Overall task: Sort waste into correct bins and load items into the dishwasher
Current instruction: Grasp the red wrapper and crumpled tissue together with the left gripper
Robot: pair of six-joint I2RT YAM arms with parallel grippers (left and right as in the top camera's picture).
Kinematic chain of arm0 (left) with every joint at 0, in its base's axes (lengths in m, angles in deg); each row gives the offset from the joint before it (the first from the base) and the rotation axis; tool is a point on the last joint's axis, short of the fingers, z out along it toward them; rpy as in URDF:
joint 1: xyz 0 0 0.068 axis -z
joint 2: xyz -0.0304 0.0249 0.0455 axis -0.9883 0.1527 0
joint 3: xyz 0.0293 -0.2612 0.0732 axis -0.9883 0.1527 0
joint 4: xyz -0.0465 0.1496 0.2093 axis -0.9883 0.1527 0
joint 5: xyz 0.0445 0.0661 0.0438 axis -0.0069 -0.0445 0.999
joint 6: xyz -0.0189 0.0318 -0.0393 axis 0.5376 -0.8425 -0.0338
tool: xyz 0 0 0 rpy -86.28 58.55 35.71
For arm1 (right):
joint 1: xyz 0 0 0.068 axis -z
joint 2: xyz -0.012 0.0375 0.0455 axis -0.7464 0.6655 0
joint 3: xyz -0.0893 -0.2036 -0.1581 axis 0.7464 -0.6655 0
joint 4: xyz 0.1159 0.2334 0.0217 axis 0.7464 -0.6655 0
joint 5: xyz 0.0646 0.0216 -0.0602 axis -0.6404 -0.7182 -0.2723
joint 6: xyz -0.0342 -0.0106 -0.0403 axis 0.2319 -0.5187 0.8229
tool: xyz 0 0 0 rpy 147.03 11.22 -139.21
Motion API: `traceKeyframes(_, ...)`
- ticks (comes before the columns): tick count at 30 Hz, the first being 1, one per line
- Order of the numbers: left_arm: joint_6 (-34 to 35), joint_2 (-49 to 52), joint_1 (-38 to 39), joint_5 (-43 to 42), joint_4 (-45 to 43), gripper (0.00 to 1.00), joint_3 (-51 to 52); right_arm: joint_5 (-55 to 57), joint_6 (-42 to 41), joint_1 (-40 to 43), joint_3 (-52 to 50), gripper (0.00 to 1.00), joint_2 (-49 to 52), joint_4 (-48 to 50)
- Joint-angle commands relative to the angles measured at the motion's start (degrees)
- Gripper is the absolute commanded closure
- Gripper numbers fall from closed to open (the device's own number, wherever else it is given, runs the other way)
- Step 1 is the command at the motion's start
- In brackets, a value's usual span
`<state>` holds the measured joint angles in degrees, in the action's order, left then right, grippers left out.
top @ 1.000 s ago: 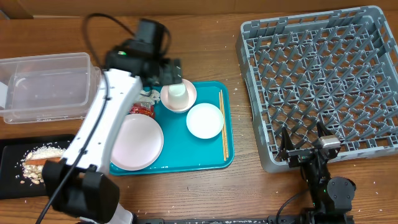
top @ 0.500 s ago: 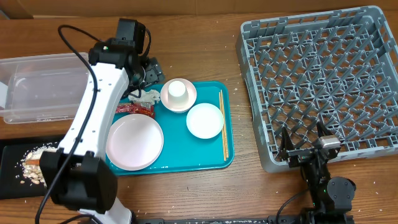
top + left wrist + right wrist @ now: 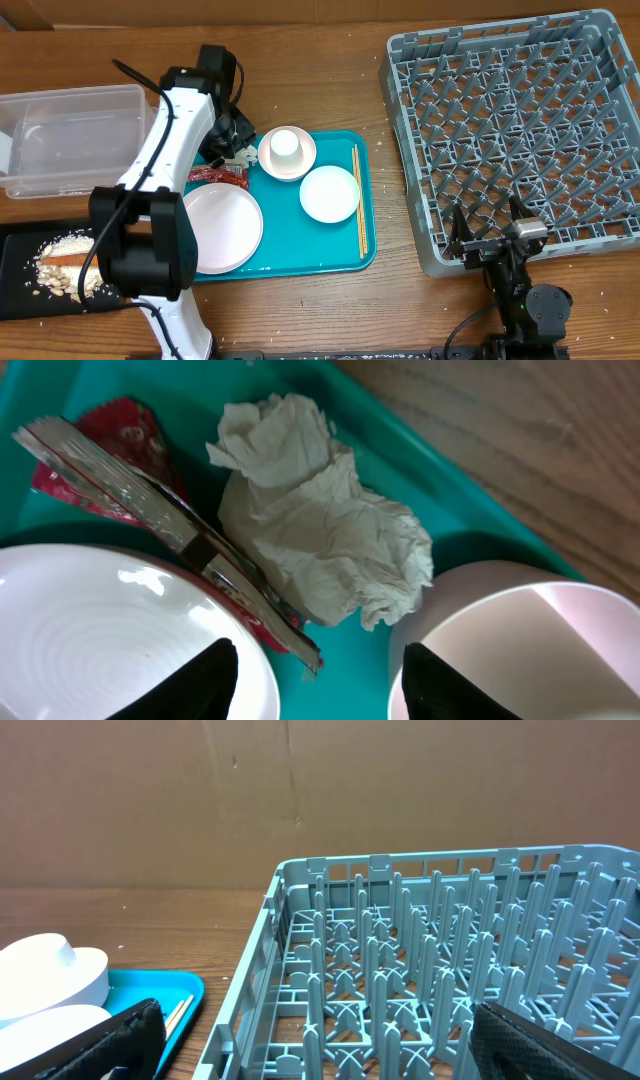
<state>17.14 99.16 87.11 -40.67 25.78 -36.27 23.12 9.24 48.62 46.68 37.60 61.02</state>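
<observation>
Count, waste: 1 crumpled white paper napkin (image 3: pixel 320 540), 1 crinkled red foil wrapper (image 3: pixel 120 460), 1 small orange carrot (image 3: pixel 70 258), 1 pile of whitish rice scraps (image 3: pixel 62 245).
Dishes: 4 white round ones: large plate (image 3: pixel 222 228), smaller plate (image 3: pixel 329 193), bowl (image 3: pixel 300 166), and a small cup (image 3: pixel 286 144) sitting in the bowl. Also 2 thin light-wood chopsticks (image 3: pixel 358 200).
Bins: 1 clear plastic rectangular tub (image 3: pixel 70 150), 1 flat black rectangular tray (image 3: pixel 15 240). 1 square grey plastic dish rack (image 3: pixel 520 120).
Carrot and rice are on the black tray. The rest sits on the teal serving tray (image 3: pixel 300 245) on the wooden worktop (image 3: pixel 330 90).
Napkin: balled, deeply creased, in the teal tray's far-left corner between wrapper and bowl, touching the wrapper.
Left hand (image 3: pixel 320 660): napkin is straight ahead, centred on the gap, its near edge just short of the black fingers (image 3: pixel 210 675). Jaws are apart, nothing gripped.
Right hand (image 3: pixel 490 235): spread wide, empty, at the rack's near edge, well apart from the waste.
</observation>
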Motion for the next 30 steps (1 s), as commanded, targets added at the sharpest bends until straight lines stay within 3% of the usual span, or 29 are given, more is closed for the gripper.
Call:
traceKeyframes(1,1.51,2.01,-0.63,-1.7,0.5,0.44,0.48,0.48,0.26,0.15,-0.59,0.0,-0.63,0.2)
traceKeyframes(5,1.95,2.78,-0.74,-1.42,-0.17,0.45,0.48,0.5,0.26,0.15,-0.59,0.0,-0.63,0.2)
traceKeyframes(9,2.08,3.5,-0.74,-1.14,0.13,0.55,0.48,0.5,0.26,0.17,-0.59,0.0,-0.63,0.2)
traceKeyframes(21,1.86,5.38,-0.74,0.0,1.38,0.59,0.48,0.5,0.26,0.17,-0.59,0.0,-0.63,0.2)
traceKeyframes(26,-0.61,5.25,-0.74,1.42,2.95,0.81,0.46,0.5,0.26,0.17,-0.59,0.0,-0.63,0.2)
traceKeyframes(28,-0.63,5.16,-0.76,2.78,4.22,0.96,0.31,0.5,0.26,0.17,-0.59,0.0,-0.63,0.2)
traceKeyframes(30,-0.81,4.85,-0.76,3.43,5.14,0.96,0.28,0.5,0.26,0.17,-0.59,0.0,-0.63,0.2)
